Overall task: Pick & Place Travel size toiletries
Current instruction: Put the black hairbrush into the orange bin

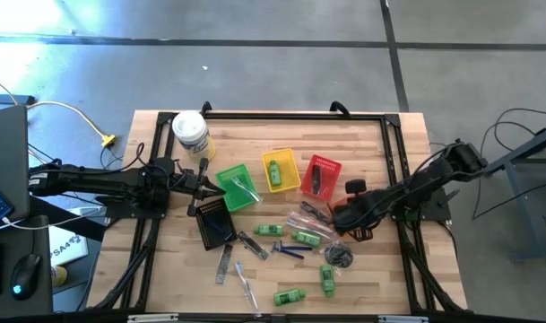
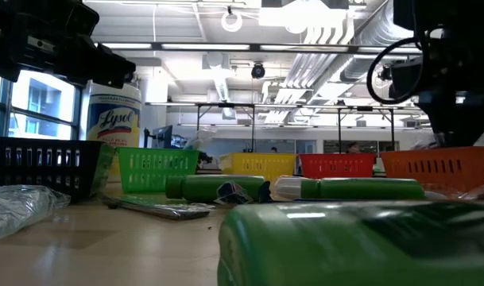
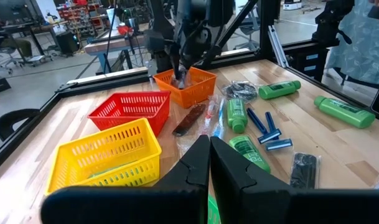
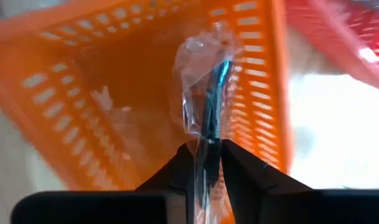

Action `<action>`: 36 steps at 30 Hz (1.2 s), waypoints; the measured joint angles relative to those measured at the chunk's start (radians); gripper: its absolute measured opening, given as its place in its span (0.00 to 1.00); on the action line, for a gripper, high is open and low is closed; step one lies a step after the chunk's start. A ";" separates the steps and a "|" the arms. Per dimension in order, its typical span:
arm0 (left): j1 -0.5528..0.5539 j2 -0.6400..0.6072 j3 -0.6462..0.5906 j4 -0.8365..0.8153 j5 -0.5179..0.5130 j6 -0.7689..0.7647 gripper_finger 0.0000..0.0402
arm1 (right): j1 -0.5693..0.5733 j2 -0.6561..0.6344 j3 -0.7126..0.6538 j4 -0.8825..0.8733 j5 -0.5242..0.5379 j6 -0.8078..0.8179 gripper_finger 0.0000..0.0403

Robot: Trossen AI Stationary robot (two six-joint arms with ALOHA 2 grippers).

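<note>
My right gripper (image 4: pixel 201 155) is pinched on a clear-wrapped stick (image 4: pixel 205 93) with a blue core and hangs right over the orange basket (image 4: pixel 102 93), stick pointing down into it; not released, so I count this item as mid-drop.

My left gripper (image 3: pixel 209 163) waits with fingers pressed together, holding nothing, just beside the green basket (image 1: pixel 236 186) on the side away from the orange basket.

Progress, judged from the high view, with the orange basket as my landmark: the yellow basket (image 1: pixel 281 170) two places along the row shows a green bottle inside; the red basket (image 1: pixel 321 176) next to the orange one has something dark in it; the green basket holds a clear piece; the black basket (image 1: pixel 215 224), farthest off, is dark inside, can't tell what it holds, if anything.

Left to do: plenty; green mini bottles (image 1: pixel 306 238) lie loose on the table near the orange basket, more well apart from it toward the table's front edge; blue razors (image 1: pixel 287 250) next to them; a dark round piece (image 1: pixel 339 257) close by; clear sticks (image 1: pixel 247 285) and a grey comb (image 1: pixel 224 262) farther off.

My call: roughly a third done, maybe less; the orange basket's contents are hidden under the arm.
</note>
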 joint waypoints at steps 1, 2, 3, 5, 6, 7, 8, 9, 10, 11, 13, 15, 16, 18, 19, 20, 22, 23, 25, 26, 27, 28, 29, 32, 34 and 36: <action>0.000 0.000 0.000 0.000 0.000 0.000 0.02 | -0.004 0.006 0.000 0.002 -0.011 0.003 0.17; 0.000 0.000 0.000 0.000 0.000 0.000 0.02 | -0.008 0.007 0.000 0.003 -0.028 0.006 0.18; 0.000 0.000 0.000 0.000 0.000 0.000 0.02 | -0.012 0.009 0.000 0.005 -0.047 0.007 0.19; 0.000 0.000 0.000 0.000 0.000 -0.001 0.02 | -0.018 0.009 0.000 0.017 -0.082 0.006 0.23; 0.000 0.000 0.000 0.000 0.000 -0.003 0.02 | -0.020 0.007 0.000 0.024 -0.094 0.005 0.25; 0.000 0.000 0.000 0.000 0.000 -0.003 0.02 | -0.021 0.004 0.000 0.027 -0.108 0.005 0.27; 0.000 0.000 0.000 0.000 0.000 -0.004 0.02 | -0.024 0.000 0.000 0.028 -0.127 0.004 0.30; 0.000 0.000 0.000 0.000 0.000 -0.005 0.02 | -0.027 -0.003 0.000 0.027 -0.151 0.004 0.32; 0.000 0.000 0.000 0.000 0.000 -0.006 0.02 | -0.031 -0.003 0.000 0.027 -0.173 0.000 0.35; 0.000 0.000 0.000 0.000 0.001 -0.006 0.02 | -0.033 -0.003 0.000 0.026 -0.192 -0.003 0.38; 0.000 0.000 0.000 0.000 0.001 -0.006 0.02 | -0.033 -0.002 0.000 0.024 -0.217 -0.010 0.42; 0.000 0.000 0.000 0.000 0.000 -0.005 0.02 | -0.033 -0.003 0.000 0.017 -0.236 -0.024 0.47; 0.000 0.000 0.000 0.000 0.001 -0.005 0.02 | -0.033 -0.003 0.000 0.016 -0.239 -0.028 0.48; 0.000 0.000 0.000 0.000 0.001 -0.005 0.02 | -0.033 -0.003 0.000 0.014 -0.249 -0.030 0.51; 0.000 0.000 0.000 0.000 0.001 -0.005 0.02 | -0.033 -0.003 0.000 0.007 -0.252 -0.030 0.52; 0.000 0.000 0.000 0.000 0.001 -0.005 0.02 | -0.033 -0.003 0.000 -0.001 -0.260 -0.030 0.53; 0.000 0.000 0.000 0.000 0.001 -0.006 0.02 | -0.033 -0.003 0.000 -0.019 -0.289 -0.024 0.54; 0.000 0.000 0.000 0.000 0.001 -0.008 0.02 | -0.033 -0.003 0.000 -0.028 -0.299 -0.023 0.55; 0.000 0.000 0.000 0.000 0.001 -0.010 0.02 | -0.033 -0.003 0.000 -0.053 -0.303 -0.022 0.55; 0.000 0.000 0.000 0.000 0.001 -0.010 0.02 | -0.033 -0.003 0.000 -0.071 -0.301 -0.022 0.55; 0.000 0.000 0.000 0.000 0.001 -0.010 0.02 | -0.033 -0.003 0.000 -0.088 -0.299 -0.022 0.55; 0.000 0.000 0.000 0.000 0.001 -0.010 0.02 | -0.033 -0.003 0.000 -0.101 -0.290 -0.022 0.55; 0.000 0.000 0.000 0.000 0.001 -0.010 0.02 | -0.033 -0.005 0.000 -0.111 -0.279 -0.021 0.54; 0.000 0.000 0.000 -0.001 0.001 -0.006 0.02 | -0.033 -0.019 0.000 -0.129 -0.272 -0.019 0.52; 0.000 0.000 0.000 -0.003 0.001 -0.005 0.02 | -0.033 -0.031 0.000 -0.128 -0.273 -0.019 0.49; 0.000 0.000 0.000 -0.007 0.001 -0.005 0.02 | -0.033 -0.041 0.005 -0.132 -0.276 -0.019 0.45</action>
